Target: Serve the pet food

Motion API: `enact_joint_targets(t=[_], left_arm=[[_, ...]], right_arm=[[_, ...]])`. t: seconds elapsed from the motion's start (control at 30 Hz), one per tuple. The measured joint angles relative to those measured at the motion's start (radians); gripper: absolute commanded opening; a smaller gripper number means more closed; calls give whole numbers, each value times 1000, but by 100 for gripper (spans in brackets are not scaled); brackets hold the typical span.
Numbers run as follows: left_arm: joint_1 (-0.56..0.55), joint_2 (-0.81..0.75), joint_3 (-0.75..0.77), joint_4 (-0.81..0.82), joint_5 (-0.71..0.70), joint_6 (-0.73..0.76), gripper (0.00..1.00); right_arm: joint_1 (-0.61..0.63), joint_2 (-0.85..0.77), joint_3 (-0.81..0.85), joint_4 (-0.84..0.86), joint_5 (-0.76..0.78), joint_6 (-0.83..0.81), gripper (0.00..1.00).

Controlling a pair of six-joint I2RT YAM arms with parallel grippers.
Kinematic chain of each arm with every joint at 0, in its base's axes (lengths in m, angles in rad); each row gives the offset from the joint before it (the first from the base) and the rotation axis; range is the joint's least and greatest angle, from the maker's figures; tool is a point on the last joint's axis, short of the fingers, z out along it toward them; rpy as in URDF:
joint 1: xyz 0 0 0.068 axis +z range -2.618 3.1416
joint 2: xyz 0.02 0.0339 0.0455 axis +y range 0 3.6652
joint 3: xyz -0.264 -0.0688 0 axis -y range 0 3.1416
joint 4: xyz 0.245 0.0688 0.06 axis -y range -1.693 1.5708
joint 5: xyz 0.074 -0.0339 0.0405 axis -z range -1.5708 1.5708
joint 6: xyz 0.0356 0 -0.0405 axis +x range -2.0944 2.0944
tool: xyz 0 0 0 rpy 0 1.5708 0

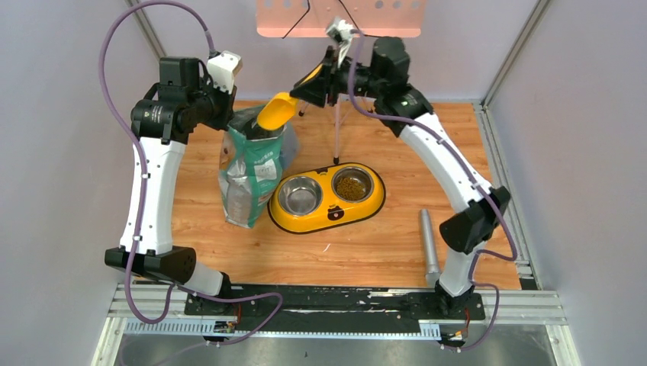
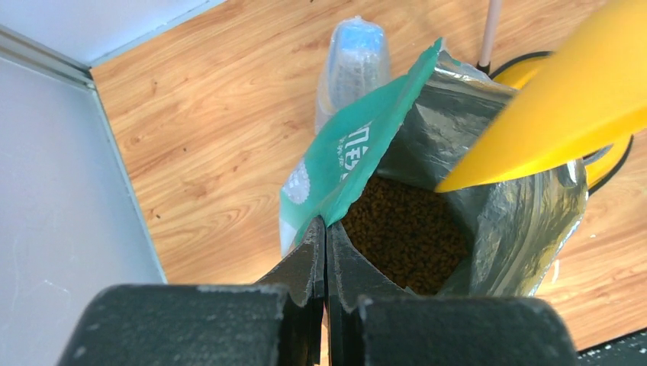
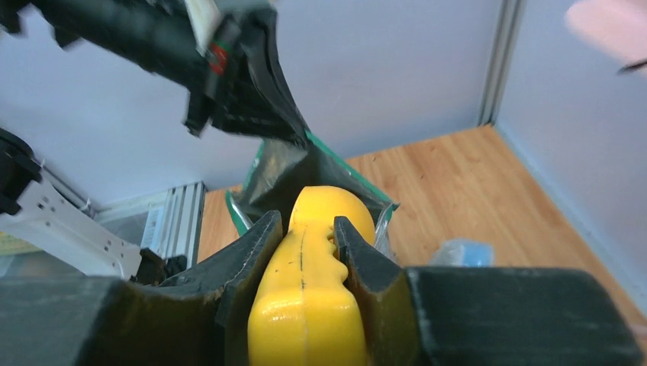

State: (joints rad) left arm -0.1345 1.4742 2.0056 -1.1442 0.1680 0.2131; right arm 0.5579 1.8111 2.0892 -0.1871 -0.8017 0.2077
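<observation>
Two heaps of pet food are here, and no single view gives both. My left wrist camera looks down into the open bag, where the brown kibble lies deep between the foil walls; only the top view shows the second heap, in the right well of the yellow double bowl, whose left well shows shiny steel. The bag stands upright on the wooden table, just to the left of the bowl.

My left gripper has its fingers pressed together on the bag's teal rim at the far left side of the mouth; the right wrist view shows the same pinch from the other side. My right gripper is clamped on the thick handle of the orange-yellow scoop, one finger on each flank. That view partly hides the scoop's cup behind the handle; the top view shows it tilted down over the bag's mouth; the left wrist view shows its tip above the kibble, though I cannot tell whether it touches.

Beyond the bag the left wrist view shows a clear plastic packet; a metal cylinder lies near, well to the right.
</observation>
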Motion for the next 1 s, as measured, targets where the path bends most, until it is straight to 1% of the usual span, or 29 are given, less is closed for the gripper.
enact_joint_targets(t=[0.13,0.27,0.43,0.6,0.8,1.0], left_arm=[[1,0,0,0,35,-12,0],[1,-5,-4,0,96,-25,0],[4,-75,-102,58,167,-52,0],[4,-138,-190,121,217,-82,0],[11,-144,-229,175,232,-105,0],[12,-156,-275,222,230,-126,0]], right_arm=[[46,93,-14,-51,-23,-79,0],[93,147,-11,-114,-22,-179,0],[150,234,82,-226,-11,-272,0],[191,322,164,-284,22,-339,0],[217,352,179,-286,116,-412,0],[253,341,40,-177,196,-510,0]])
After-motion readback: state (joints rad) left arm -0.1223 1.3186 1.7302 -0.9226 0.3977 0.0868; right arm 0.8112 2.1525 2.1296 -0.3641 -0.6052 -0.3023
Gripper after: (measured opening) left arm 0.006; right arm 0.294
